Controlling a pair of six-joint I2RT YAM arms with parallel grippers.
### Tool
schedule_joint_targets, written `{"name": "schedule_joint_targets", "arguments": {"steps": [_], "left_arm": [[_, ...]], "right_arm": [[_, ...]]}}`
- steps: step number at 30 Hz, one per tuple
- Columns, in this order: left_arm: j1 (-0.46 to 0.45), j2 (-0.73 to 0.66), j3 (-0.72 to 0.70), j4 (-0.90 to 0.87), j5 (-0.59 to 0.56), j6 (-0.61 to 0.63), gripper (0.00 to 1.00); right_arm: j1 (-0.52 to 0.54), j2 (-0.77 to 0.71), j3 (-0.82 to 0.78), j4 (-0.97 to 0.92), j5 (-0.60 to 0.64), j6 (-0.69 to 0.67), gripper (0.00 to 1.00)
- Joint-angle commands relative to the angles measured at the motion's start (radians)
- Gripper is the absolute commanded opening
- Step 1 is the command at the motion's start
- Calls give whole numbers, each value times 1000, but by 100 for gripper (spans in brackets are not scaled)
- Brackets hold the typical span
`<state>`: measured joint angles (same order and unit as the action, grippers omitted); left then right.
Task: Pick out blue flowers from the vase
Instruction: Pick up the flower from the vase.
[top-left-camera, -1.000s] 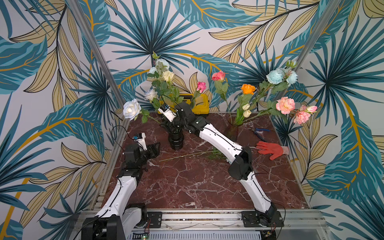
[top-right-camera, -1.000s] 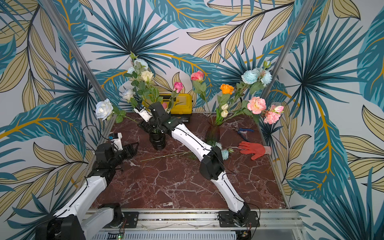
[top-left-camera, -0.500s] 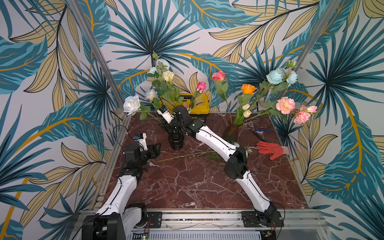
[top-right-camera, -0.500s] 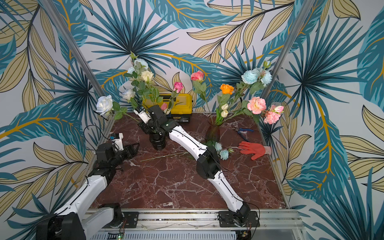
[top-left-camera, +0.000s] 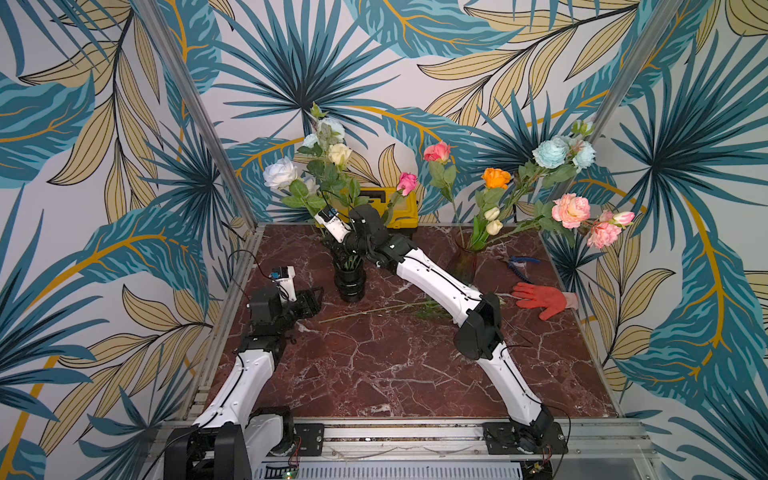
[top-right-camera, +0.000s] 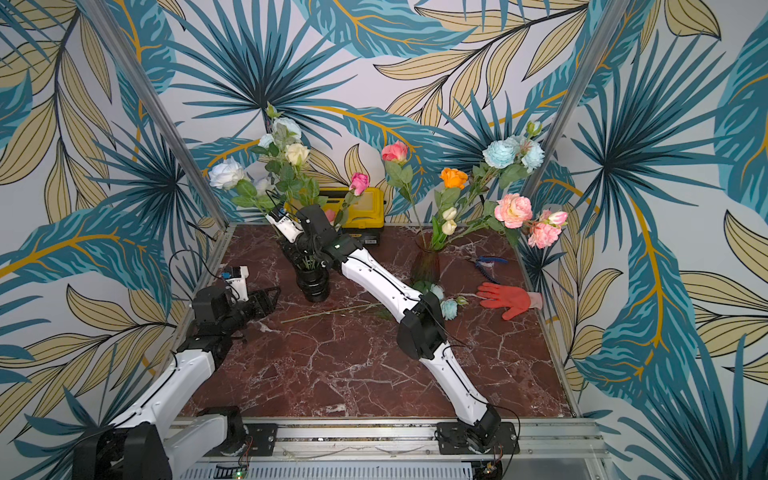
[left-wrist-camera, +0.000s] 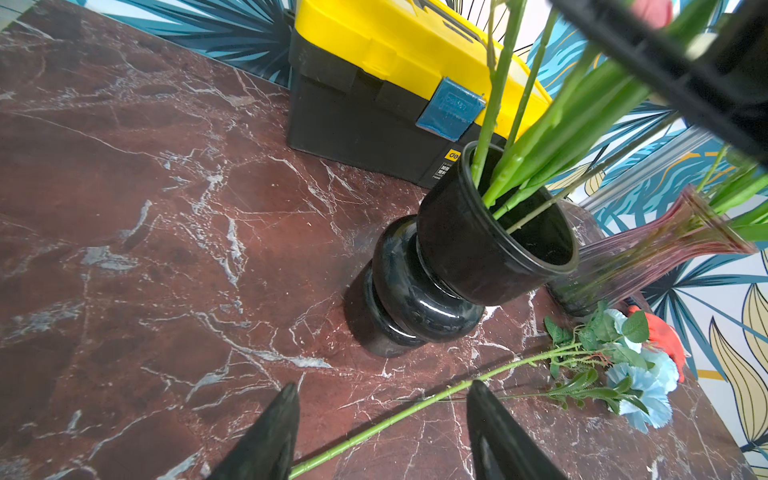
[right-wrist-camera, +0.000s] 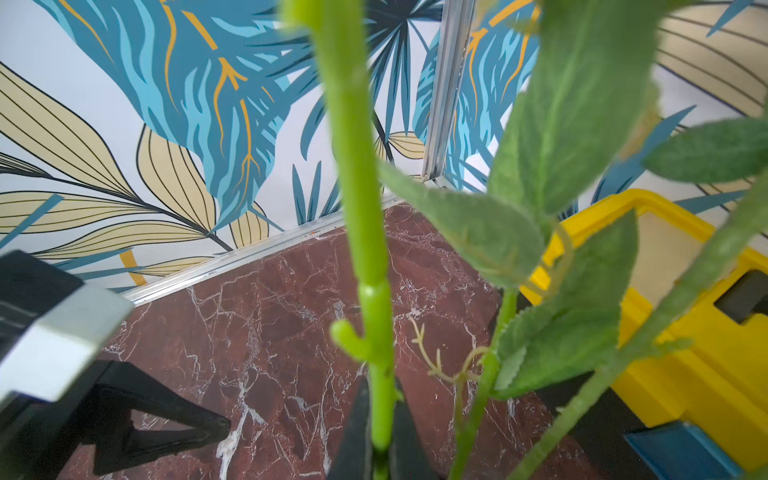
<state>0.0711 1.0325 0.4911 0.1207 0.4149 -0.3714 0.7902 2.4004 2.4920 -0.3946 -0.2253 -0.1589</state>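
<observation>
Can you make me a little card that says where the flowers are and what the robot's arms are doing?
Right end effector: shut on a green stem, just above the black vase
Left end effector: open, holding nothing
Out of the vase: one blue flower, lying on the table
In the black vase: pale blue blooms, a cream rose
Other vase: pink glass vase, upright
Also there: yellow toolbox, red glove

blue flowers (top-left-camera: 281, 174): pale bluish-white, upright in black vase (top-left-camera: 350, 279) | blue sprig (left-wrist-camera: 642, 384): lying flat near vase base
</observation>
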Motion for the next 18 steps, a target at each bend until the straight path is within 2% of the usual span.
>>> {"name": "schedule_joint_targets", "arguments": {"steps": [1, 9, 11, 18], "left_arm": [[7, -19, 32, 25, 28, 13, 64], [-29, -42, 65, 26, 65, 36, 64], [-49, -48, 84, 24, 68, 47, 64], [-90, -70, 146, 23, 131, 71, 64]], "right_arm": [[7, -88, -50, -12, 8, -30, 5], [7, -202, -66, -25, 22, -68, 6], [36, -241, -75, -26, 12, -74, 6], [39, -397, -156, -28, -1, -94, 6]]}}
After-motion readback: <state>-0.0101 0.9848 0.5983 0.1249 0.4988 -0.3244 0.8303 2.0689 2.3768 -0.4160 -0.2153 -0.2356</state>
